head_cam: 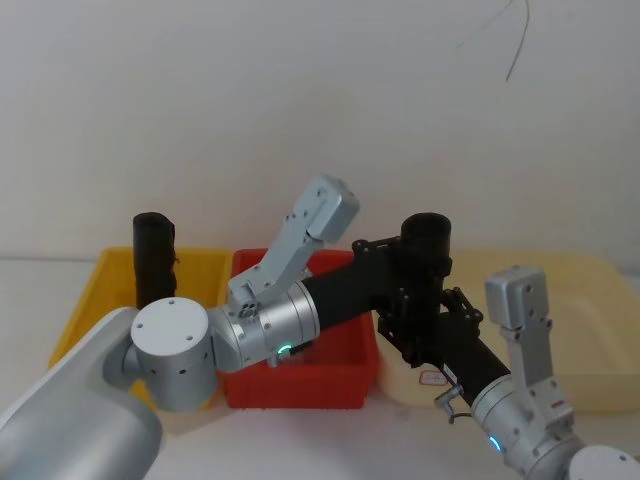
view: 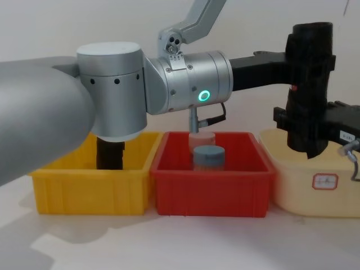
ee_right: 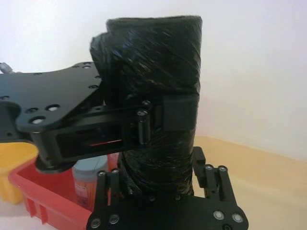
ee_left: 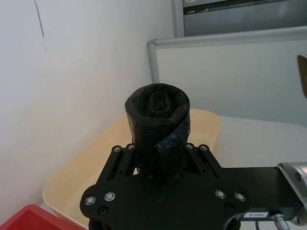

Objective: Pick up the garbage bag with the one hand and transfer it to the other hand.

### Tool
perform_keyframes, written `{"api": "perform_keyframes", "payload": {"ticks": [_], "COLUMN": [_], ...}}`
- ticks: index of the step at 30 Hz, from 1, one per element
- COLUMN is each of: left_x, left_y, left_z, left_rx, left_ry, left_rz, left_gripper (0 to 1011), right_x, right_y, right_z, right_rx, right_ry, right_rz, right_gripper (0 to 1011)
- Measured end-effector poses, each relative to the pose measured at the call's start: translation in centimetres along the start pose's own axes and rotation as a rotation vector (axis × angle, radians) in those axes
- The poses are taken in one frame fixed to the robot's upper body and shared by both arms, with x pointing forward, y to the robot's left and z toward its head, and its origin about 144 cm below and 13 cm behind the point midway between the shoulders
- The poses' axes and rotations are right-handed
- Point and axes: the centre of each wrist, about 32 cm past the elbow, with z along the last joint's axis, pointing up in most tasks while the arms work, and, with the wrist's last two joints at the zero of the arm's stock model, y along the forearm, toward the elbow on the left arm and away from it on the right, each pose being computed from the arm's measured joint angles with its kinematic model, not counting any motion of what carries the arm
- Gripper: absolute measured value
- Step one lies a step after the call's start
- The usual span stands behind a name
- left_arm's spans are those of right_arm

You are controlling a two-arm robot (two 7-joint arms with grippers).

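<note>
Garbage bag (view: 309,73): upright in mid-air above the left end of the cream tub (view: 304,191), just right of the red bin (view: 211,194), well clear of the white surface (view: 169,242). Clamped across its upper part by the left tool (view: 304,64), set level from the green-ringed arm and carrying the load. Met lower down by the right tool (view: 306,121), from the blue-ringed arm; cannot tell whether pressing on the roll or merely set beside it.

Judged light for its bulk, being nothing but wound plastic film. Soft rather than stiff: seemingly pinched in under the clamp in the right wrist view, so likely to give before gripping firm. Glossy and crinkled, hence slippery, with a risk of outer wraps sliding over inner ones. Not fragile; probably no harm from a hard squeeze. Best taken square across the thick middle, below the left tool, well up from the uneven lower end. Worth checking for a firm bite before any release above.

Slimmer black roll (head_cam: 153,260) in the yellow bin (head_cam: 90,300): well apart, no part in this.
</note>
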Motion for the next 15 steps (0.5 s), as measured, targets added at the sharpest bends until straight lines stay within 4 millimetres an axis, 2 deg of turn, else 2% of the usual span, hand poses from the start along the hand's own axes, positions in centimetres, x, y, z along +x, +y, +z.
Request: {"api": "perform_keyframes", "payload": {"ticks": [9, 15], "left_x": [0.0, 0.0], "left_y": [0.0, 0.0], "left_z": [0.0, 0.0], "left_rx": [0.0, 0.0], "left_ry": [0.0, 0.0], "left_rz": [0.0, 0.0], "left_gripper": [371, 371], "right_x": [0.17, 0.23], "right_y": [0.21, 0.21], "right_z": [0.01, 0.06], "right_rx": [-0.006, -0.003], "right_ry": [0.024, 0.032], "right_rz": [-0.002, -0.006], "right_gripper": [573, 568]}}
